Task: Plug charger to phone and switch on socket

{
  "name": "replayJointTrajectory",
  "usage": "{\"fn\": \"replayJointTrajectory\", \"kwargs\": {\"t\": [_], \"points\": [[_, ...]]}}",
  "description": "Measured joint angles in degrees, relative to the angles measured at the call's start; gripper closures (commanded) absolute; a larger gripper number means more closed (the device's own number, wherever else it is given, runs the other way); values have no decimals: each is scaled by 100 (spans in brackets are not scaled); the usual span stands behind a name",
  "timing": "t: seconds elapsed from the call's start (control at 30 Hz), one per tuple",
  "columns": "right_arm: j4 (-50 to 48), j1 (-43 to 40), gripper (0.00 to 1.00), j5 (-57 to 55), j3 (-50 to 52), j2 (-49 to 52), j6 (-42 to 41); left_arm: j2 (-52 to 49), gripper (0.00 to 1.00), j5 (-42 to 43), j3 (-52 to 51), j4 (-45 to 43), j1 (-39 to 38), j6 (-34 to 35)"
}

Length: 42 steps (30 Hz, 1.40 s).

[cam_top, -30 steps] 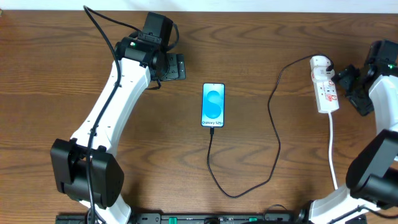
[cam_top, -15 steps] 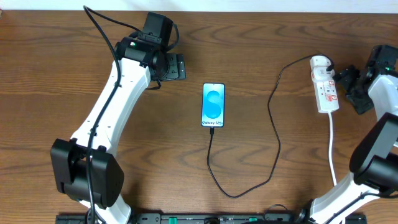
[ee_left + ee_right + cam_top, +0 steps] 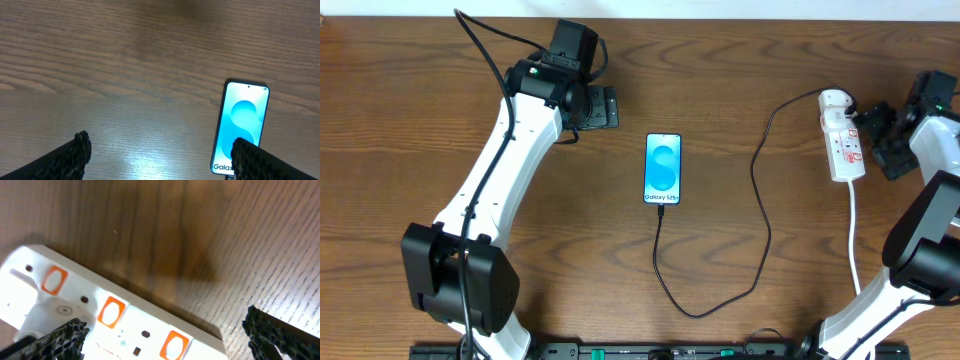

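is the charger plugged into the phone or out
In, apparently: overhead, the tip of the charger meets the bottom edge of the phone; the joint is too small to confirm.

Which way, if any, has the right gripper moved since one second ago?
Yes, slightly: in the overhead view the right gripper has edged toward the socket, which has stayed put.

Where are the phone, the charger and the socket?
phone (image 3: 663, 168), overhead view, middle of its blue screen.
charger (image 3: 768, 245), overhead view, cable run right of phone.
socket (image 3: 845, 148), overhead view, middle of white body.

Cyan phone (image 3: 662, 168) lying flat, black charger (image 3: 767, 235) plugged in, white socket (image 3: 844, 148) at right
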<state>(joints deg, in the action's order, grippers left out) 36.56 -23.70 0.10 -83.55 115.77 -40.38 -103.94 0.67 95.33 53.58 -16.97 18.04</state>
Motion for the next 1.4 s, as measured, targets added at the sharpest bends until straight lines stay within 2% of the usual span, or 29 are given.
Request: {"fn": "replayJointTrajectory", "kwargs": {"t": [0.67,1.4], "points": [[-52,-39,1,-232,-9,251,-151,0,9,0,0,0,0,0],[-76,-98,1,278,-81,461,-129,0,9,0,0,0,0,0]]}}
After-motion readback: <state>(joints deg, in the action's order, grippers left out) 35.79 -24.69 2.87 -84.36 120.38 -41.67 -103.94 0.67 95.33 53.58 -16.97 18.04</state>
